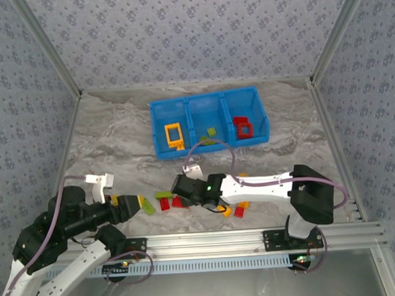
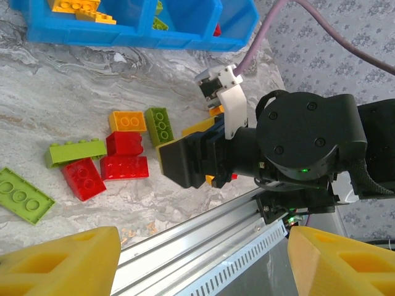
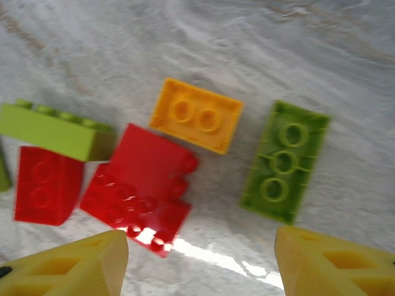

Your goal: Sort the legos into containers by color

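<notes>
Blue bin [image 1: 158, 131] at back, loose legos [image 1: 165, 203] nearer

The bench [image 1: 111, 146], a grey-white marbled surface, lies under the right gripper [image 1: 176, 190] and spreads away beyond it and to both its sides. Well beyond the gripper stand walls [image 1: 191, 35] papered in a blue-grey floral pattern, joined at the corners by slanting aluminium posts [image 1: 46, 46]. Behind the gripper, an aluminium rail [image 1: 255, 241] with a slotted strip runs along the bench's near edge.
</notes>
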Robot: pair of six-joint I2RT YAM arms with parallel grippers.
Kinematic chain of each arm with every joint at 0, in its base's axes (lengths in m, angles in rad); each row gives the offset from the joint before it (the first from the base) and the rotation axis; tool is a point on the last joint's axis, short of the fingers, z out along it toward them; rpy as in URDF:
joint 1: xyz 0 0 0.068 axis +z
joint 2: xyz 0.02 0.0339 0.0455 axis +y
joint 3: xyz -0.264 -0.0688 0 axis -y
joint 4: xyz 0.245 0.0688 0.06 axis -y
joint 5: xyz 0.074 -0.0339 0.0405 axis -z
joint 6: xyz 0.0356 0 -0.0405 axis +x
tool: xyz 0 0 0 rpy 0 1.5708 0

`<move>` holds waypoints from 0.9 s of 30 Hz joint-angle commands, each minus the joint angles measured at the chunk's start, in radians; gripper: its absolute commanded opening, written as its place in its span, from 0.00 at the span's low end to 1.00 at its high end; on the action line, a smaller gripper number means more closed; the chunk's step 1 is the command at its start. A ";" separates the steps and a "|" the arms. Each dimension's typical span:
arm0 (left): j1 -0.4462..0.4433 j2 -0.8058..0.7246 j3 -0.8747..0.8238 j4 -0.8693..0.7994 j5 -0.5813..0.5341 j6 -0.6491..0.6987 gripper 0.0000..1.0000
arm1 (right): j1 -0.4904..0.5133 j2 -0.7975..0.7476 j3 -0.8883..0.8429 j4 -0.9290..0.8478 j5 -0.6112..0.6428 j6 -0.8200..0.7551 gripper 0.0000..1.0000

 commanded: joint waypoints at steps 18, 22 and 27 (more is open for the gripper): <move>-0.001 -0.036 0.010 0.002 -0.003 0.009 0.73 | -0.067 0.223 0.213 -0.129 -0.128 0.285 0.73; -0.001 -0.034 0.005 0.012 -0.003 0.006 0.73 | -0.077 0.253 0.233 -0.121 -0.144 0.282 0.72; -0.001 -0.031 0.007 0.019 0.001 0.003 0.73 | -0.081 0.281 0.242 -0.108 -0.150 0.291 0.71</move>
